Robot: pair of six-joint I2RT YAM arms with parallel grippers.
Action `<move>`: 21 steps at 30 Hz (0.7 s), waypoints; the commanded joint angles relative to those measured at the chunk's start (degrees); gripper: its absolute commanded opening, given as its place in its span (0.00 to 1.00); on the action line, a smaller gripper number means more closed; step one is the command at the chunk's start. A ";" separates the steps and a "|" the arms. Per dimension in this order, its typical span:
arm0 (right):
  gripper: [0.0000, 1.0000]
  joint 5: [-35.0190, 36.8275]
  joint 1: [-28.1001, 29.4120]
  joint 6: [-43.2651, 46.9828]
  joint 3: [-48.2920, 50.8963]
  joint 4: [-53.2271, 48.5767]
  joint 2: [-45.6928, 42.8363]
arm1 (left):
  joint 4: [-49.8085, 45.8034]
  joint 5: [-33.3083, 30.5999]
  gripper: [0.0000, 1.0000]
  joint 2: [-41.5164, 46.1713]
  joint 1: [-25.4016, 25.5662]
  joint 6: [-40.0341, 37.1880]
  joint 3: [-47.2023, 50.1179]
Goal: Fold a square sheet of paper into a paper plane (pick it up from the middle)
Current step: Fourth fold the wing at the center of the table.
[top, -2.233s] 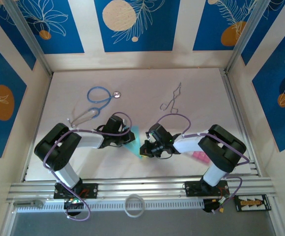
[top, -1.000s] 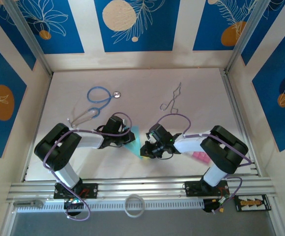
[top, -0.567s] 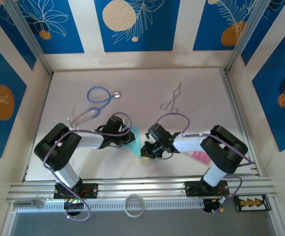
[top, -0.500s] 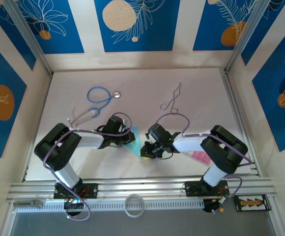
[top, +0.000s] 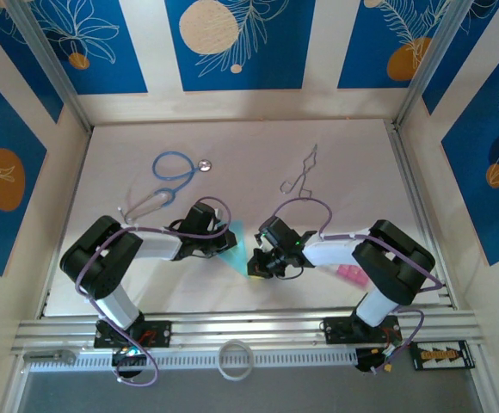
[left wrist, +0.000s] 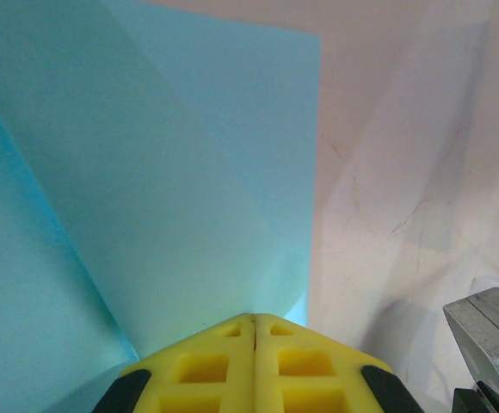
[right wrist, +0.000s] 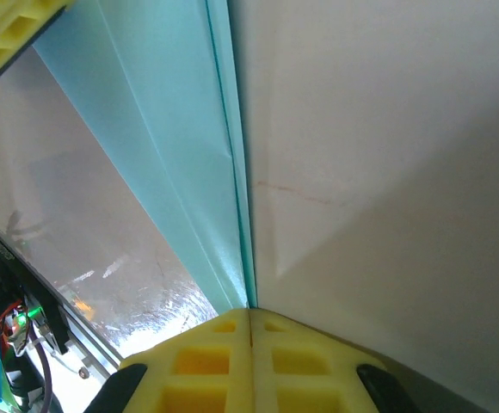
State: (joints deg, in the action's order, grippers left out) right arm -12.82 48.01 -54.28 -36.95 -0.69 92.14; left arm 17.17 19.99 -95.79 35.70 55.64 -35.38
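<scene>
light, floppy turquoise folded paper dart (top: 239, 245), pinched in the closed jaws of left gripper (left wrist: 254, 322) and right gripper (right wrist: 249, 313), likely handles best by its stiffer folds.

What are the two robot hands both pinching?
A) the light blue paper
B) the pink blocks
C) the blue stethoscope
A: the left gripper and the right gripper are each shut on the folded turquoise paper lying between them.

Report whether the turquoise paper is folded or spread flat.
Folded: the paper plane tapers to a point, with creases and layered edges.
</scene>
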 commanded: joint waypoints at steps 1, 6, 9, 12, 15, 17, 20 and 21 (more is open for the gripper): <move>0.10 -0.45 0.81 0.81 0.99 -8.00 -0.25 | -3.81 -2.57 0.00 -0.56 -0.41 0.44 1.80; 0.12 -0.59 0.81 1.28 1.05 -8.89 -1.19 | -3.78 -2.54 0.00 -0.46 -0.41 0.39 1.80; 0.10 -0.80 0.80 1.45 1.51 -8.52 -0.78 | -3.72 -2.50 0.00 -0.68 -0.39 0.44 1.87; 0.09 -1.18 0.77 1.55 1.54 -8.05 0.13 | -3.37 -2.37 0.00 -0.85 -0.40 0.56 1.89; 0.08 -0.72 0.77 1.46 1.24 -8.51 0.63 | -3.32 -2.34 0.00 -0.81 -0.42 0.70 1.98; 0.08 -0.53 0.77 1.68 0.87 -9.28 0.47 | -3.30 -2.41 0.00 -0.77 -0.43 0.68 2.08; 0.10 0.63 0.77 1.99 -0.17 -11.06 -1.05 | -3.35 -2.41 0.00 -0.70 -0.38 0.67 2.15; 0.11 1.20 0.70 1.99 -0.36 -11.33 -2.00 | -3.33 -2.41 0.00 -0.69 -0.45 0.65 2.22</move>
State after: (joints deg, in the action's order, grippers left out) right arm -12.60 48.16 -53.15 -37.41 -4.23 91.29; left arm 17.72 19.97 -95.74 35.70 56.51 -35.07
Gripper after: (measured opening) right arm 0.109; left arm 0.048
